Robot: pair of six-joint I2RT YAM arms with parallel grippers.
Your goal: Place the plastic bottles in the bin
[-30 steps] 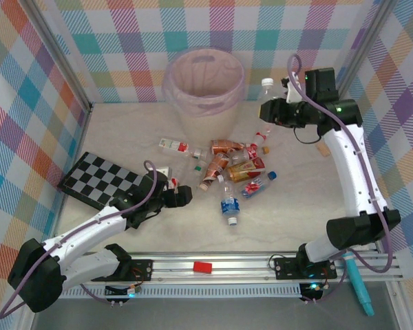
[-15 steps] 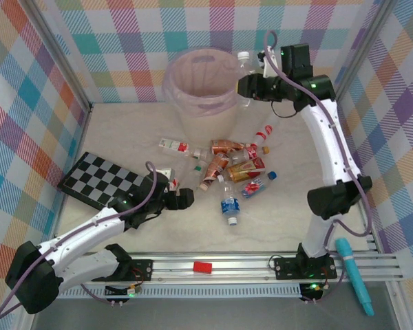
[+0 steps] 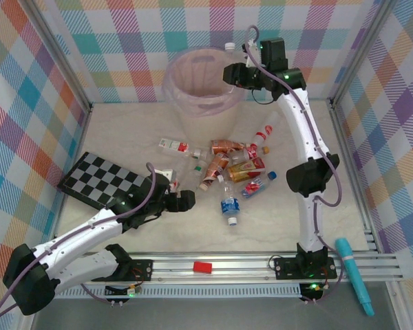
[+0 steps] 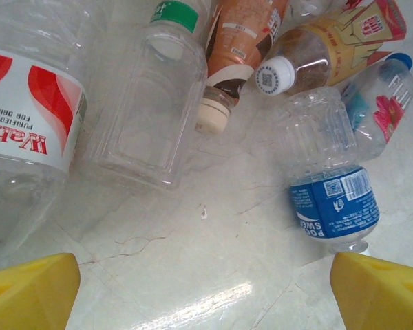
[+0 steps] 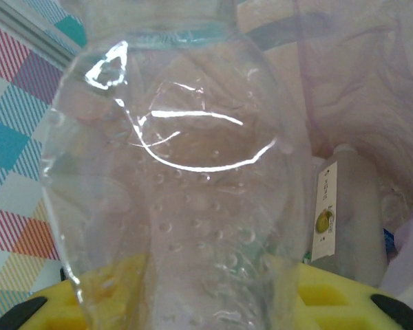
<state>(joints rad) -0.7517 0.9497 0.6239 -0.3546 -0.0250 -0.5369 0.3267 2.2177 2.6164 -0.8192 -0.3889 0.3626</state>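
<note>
The right jaws are closed on a clear, dimpled plastic bottle [image 5: 179,192] and hold it above the right edge of the round pale beige bin with a pinkish bag liner [image 3: 203,118]. A white-labelled bottle [image 5: 345,206] lies inside the bin. The left jaws hang wide apart and empty, low over the pale marbled desk [image 3: 289,220], just beside the heap of small clear bottles [image 3: 228,163], with a blue-labelled one [image 4: 334,206] close ahead. The bottles look empty, so probably light, thin-walled, slick, easily crushed and apt to roll. A gentle squeeze across the ribbed middle seems the safest hold.
</note>
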